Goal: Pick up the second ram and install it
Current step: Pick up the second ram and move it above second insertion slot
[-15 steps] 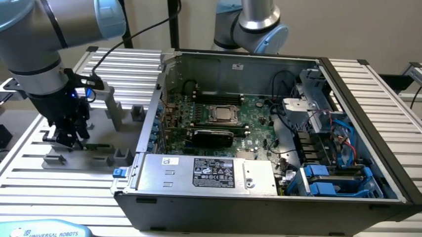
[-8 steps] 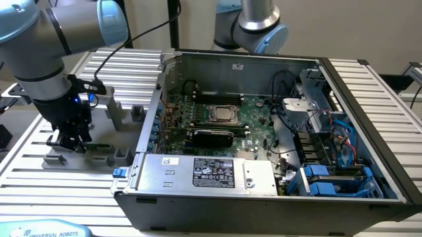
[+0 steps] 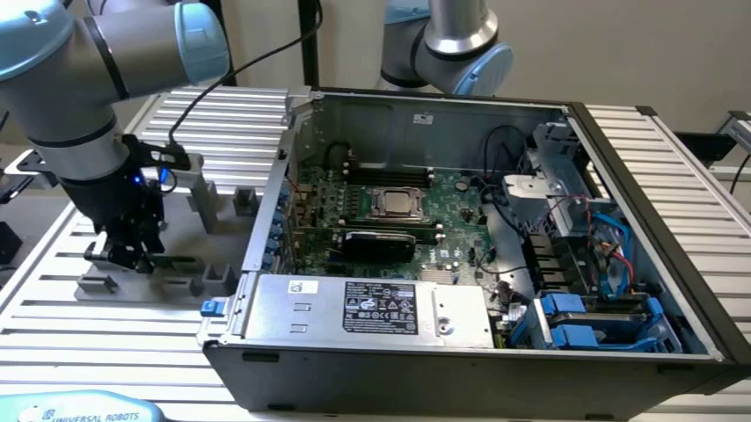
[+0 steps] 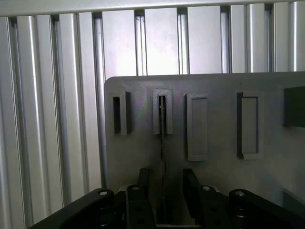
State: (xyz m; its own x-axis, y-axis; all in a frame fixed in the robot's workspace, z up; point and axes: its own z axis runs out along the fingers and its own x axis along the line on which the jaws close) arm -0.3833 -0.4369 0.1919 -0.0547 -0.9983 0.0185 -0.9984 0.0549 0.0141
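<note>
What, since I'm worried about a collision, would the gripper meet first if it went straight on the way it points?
Probably the grey fixture plate. The second ram stands on edge in line with the gap between the open fingers, so the gripper would likely straddle it first. Depth is hard to judge.

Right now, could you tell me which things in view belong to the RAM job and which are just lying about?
Belongs to the job: second ram, upright in a slot of the grey fixture; open end effector straddling it; motherboard in the open case.
Just lying about: power supply, blue drive caddies, the other arm behind the case.
</note>
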